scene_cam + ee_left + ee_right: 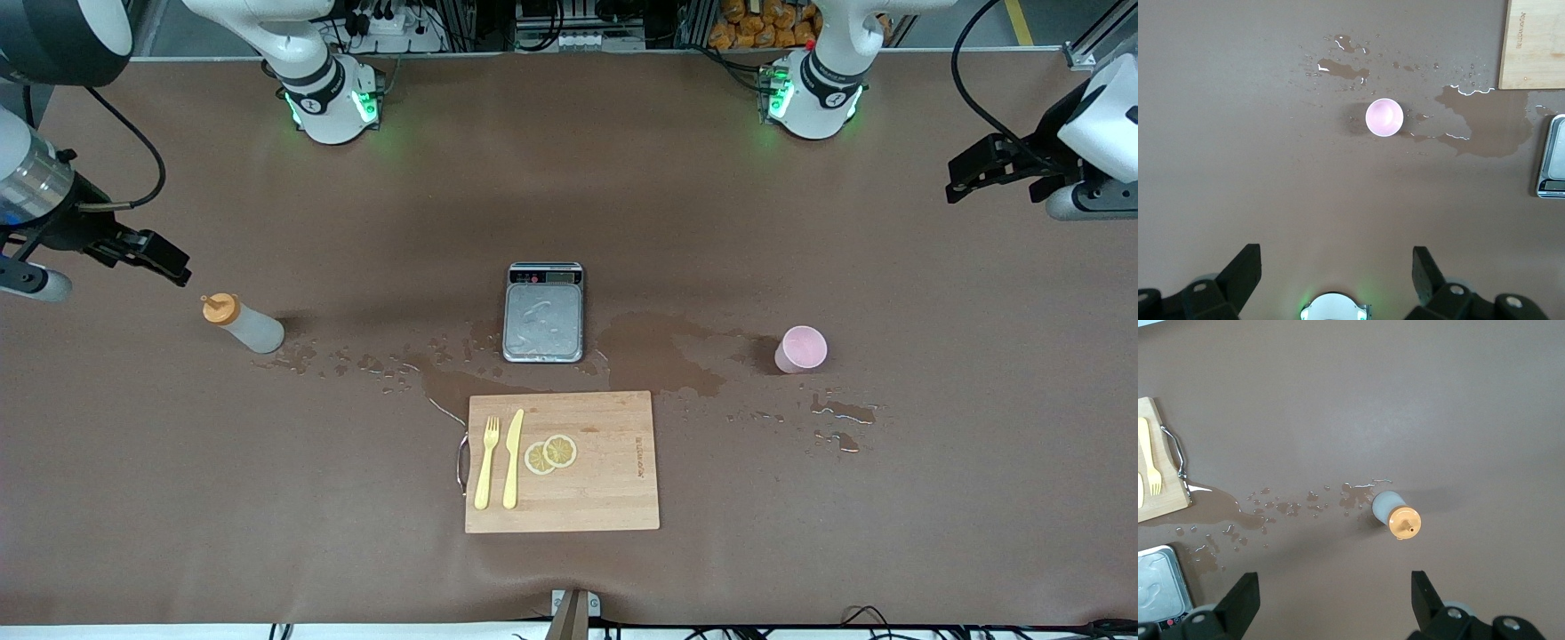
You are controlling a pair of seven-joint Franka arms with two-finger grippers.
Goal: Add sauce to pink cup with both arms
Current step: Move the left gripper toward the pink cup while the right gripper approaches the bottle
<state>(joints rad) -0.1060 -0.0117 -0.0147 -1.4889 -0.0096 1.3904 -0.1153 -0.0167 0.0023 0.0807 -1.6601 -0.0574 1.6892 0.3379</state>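
Note:
The sauce bottle (244, 324), whitish with an orange nozzle cap, stands upright on the brown table toward the right arm's end; it also shows in the right wrist view (1396, 515). The pink cup (802, 348) stands upright and empty toward the left arm's end; it also shows in the left wrist view (1384, 117). My right gripper (169, 265) hangs open and empty in the air above the table, well away from the bottle. My left gripper (965, 178) hangs open and empty high over the table's end, well away from the cup.
A steel scale (544, 312) sits mid-table. A wooden cutting board (562, 461) nearer the front camera bears a yellow fork (485, 463), a yellow knife (512, 458) and lemon slices (550, 453). Spilled liquid (662, 351) spreads between bottle, scale and cup.

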